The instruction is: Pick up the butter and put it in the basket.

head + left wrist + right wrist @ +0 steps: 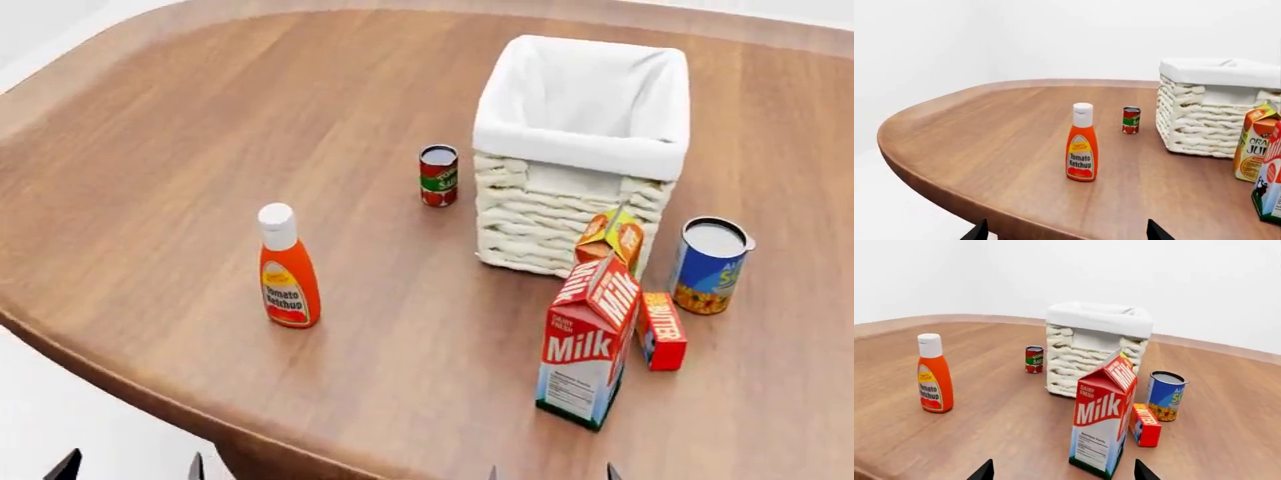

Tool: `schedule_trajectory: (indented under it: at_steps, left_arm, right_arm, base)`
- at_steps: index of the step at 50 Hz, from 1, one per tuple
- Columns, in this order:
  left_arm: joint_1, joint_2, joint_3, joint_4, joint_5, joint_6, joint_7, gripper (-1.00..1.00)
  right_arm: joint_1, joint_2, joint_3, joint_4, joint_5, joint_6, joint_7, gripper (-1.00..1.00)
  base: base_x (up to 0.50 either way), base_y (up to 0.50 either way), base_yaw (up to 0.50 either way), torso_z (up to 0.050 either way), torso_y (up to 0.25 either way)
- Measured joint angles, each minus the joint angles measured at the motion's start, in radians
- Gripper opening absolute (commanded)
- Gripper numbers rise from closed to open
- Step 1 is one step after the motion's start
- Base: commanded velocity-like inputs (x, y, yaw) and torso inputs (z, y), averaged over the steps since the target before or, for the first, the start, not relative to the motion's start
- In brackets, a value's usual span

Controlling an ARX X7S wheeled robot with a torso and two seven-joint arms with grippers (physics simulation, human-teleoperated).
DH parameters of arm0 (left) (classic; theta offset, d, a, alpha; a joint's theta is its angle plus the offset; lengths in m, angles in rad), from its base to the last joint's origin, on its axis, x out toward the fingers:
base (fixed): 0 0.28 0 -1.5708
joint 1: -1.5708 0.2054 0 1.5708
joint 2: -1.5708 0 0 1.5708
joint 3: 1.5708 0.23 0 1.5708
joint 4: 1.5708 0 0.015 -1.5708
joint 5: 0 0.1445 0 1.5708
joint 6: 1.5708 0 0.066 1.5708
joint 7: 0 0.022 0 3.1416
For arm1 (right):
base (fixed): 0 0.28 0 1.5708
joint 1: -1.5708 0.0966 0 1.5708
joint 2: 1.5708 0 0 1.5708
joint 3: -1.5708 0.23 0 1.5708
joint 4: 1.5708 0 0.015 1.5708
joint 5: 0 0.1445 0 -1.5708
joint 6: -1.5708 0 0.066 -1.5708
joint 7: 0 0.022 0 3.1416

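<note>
The butter lies tucked beside the milk carton from the head view, while the right wrist view shows the right gripper's fingers apart, liable to topple that carton reaching in.

We see very little of the robot. In the head view, only dark, pointed fingertips poke up from the lower edge: the left gripper shows two black wedge-shaped tips, the right gripper two thinner slivers. The left wrist view shows the left gripper as two black triangular tips. The right wrist view shows the right gripper likewise, matte black, with no markings we can make out.
</note>
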Motion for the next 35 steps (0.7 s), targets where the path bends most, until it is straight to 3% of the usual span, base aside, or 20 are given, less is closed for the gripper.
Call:
schedule_trajectory:
  at_steps: [6, 35]
  left_arm:
    - [0.003, -0.009, 0.002, 0.012, -0.009, -0.005, -0.005, 1.00]
    - [0.018, -0.038, 0.018, 0.047, -0.041, -0.010, -0.019, 1.00]
  right_arm:
    - [-0.011, 0.008, -0.007, -0.042, -0.003, 0.019, 0.012, 1.00]
    - [-0.042, 0.040, -0.020, -0.113, 0.031, -0.001, 0.028, 1.00]
  base:
    - [0.02, -0.08, 0.00, 0.000, 0.000]
    - [0.14, -0.48, 0.00, 0.000, 0.000]
